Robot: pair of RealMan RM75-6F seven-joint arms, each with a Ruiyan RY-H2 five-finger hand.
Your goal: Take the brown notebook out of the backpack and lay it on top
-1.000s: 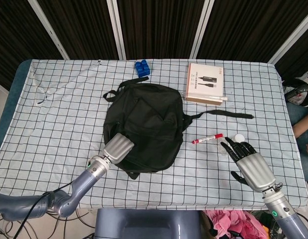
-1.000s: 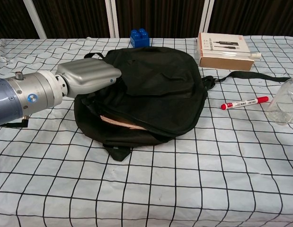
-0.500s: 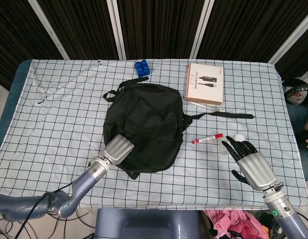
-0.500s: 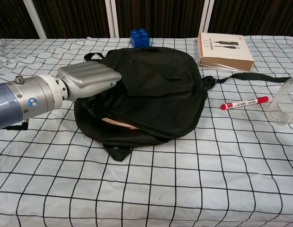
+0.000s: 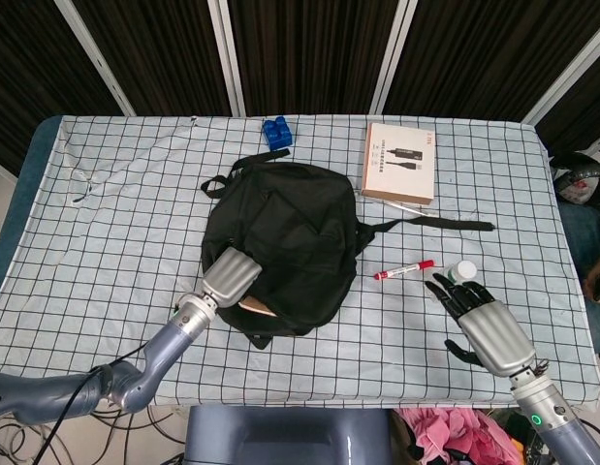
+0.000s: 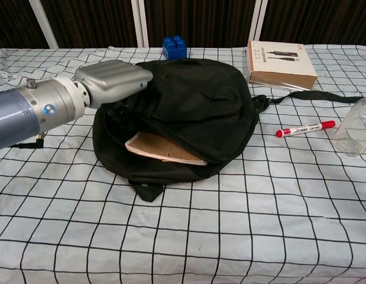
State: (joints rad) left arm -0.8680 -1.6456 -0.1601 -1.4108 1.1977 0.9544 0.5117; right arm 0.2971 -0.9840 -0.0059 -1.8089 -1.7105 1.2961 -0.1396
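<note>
My left hand (image 6: 112,83) lifts the backpack (image 6: 194,112) flap, fingers hidden in the cloth. The notebook (image 6: 162,149) lies half exposed in the opening. My right hand (image 5: 482,320), spread and empty, should pinch that exposed edge and draw it out flat.

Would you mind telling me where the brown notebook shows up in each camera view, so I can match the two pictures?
Head view: brown notebook peeks from the black backpack at its near edge, beside the left hand.
Chest view: notebook lies in the backpack's open mouth, centre-left.
Shared landmark: red marker, right of the backpack.
</note>
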